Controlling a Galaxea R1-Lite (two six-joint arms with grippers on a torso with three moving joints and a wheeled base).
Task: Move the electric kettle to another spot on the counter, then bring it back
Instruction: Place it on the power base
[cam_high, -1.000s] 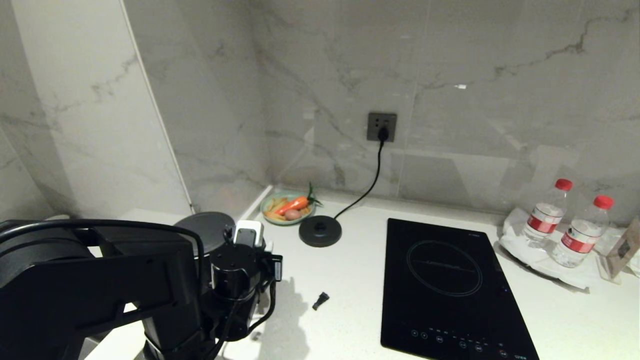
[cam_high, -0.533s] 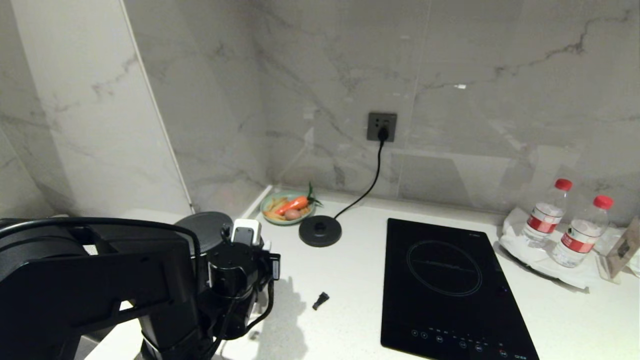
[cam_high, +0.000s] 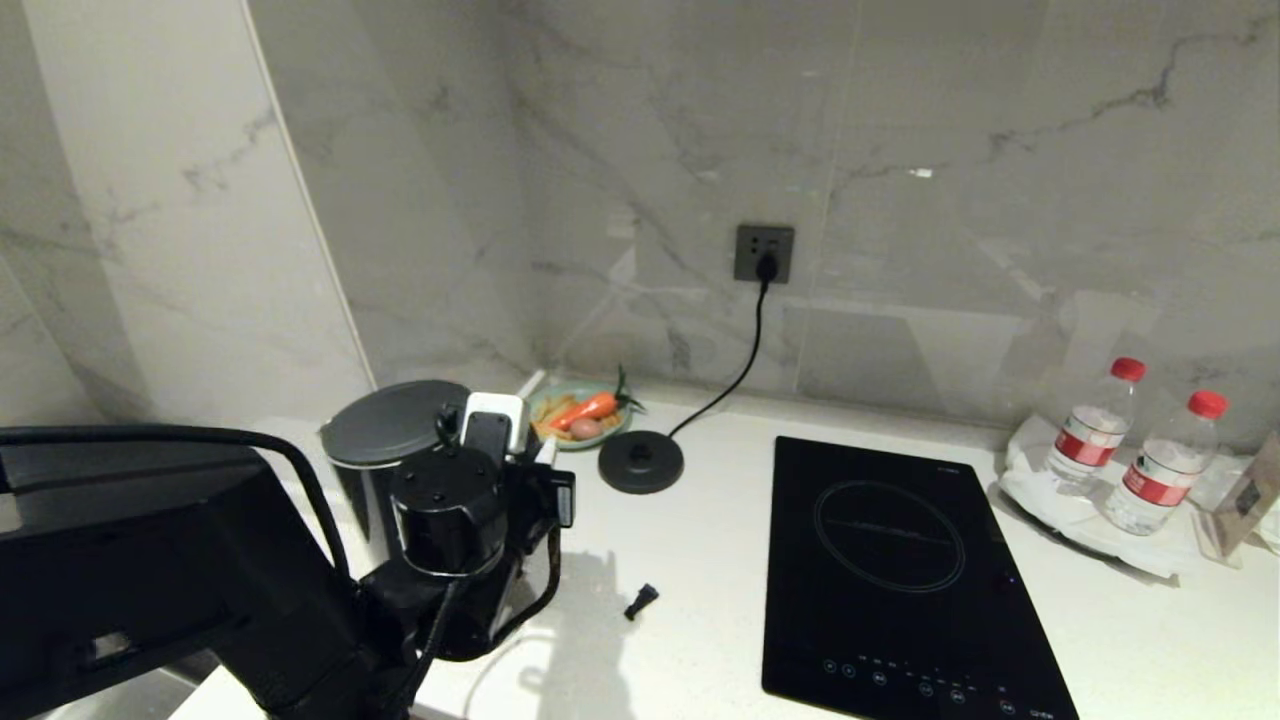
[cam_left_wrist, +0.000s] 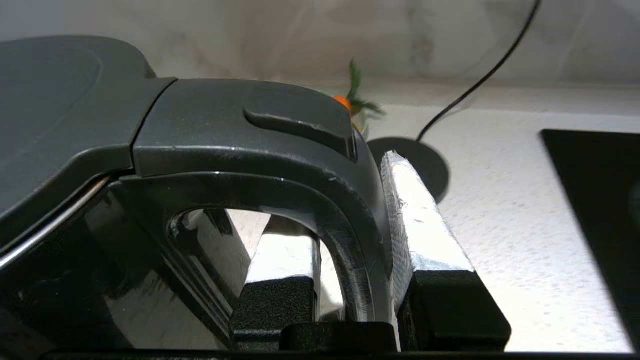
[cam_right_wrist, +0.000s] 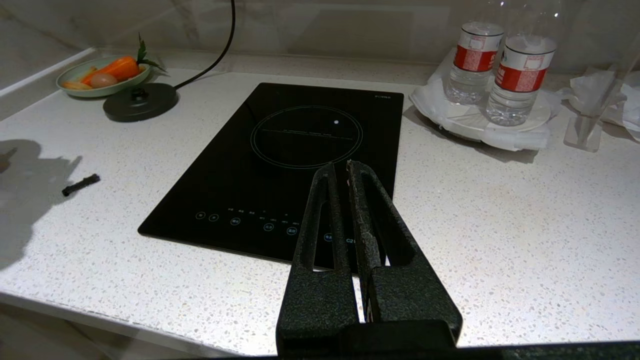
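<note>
The glossy black electric kettle (cam_high: 372, 470) is at the left end of the white speckled counter (cam_high: 700, 560), its flat lid (cam_high: 395, 422) facing up. My left gripper (cam_high: 497, 432) is shut on the top of its loop handle. In the left wrist view the handle (cam_left_wrist: 320, 200) sits clamped between the two white padded fingers (cam_left_wrist: 420, 225) of the left gripper (cam_left_wrist: 345, 200). The arm hides the kettle's bottom. My right gripper (cam_right_wrist: 339, 167) hangs shut and empty above the front of the counter (cam_right_wrist: 500, 225), outside the head view.
The round corded base disc (cam_high: 640, 461) lies right of the kettle, with a green plate of vegetables (cam_high: 577, 413) behind it. A black hob (cam_high: 890, 560) fills the middle. Two water bottles (cam_high: 1095, 425) stand on a tray at the right. A small black piece (cam_high: 640, 601) lies near the front.
The left arm has risen with the kettle in its grip; the lid now shows higher and slightly further left in the head view. The right arm has not moved.
</note>
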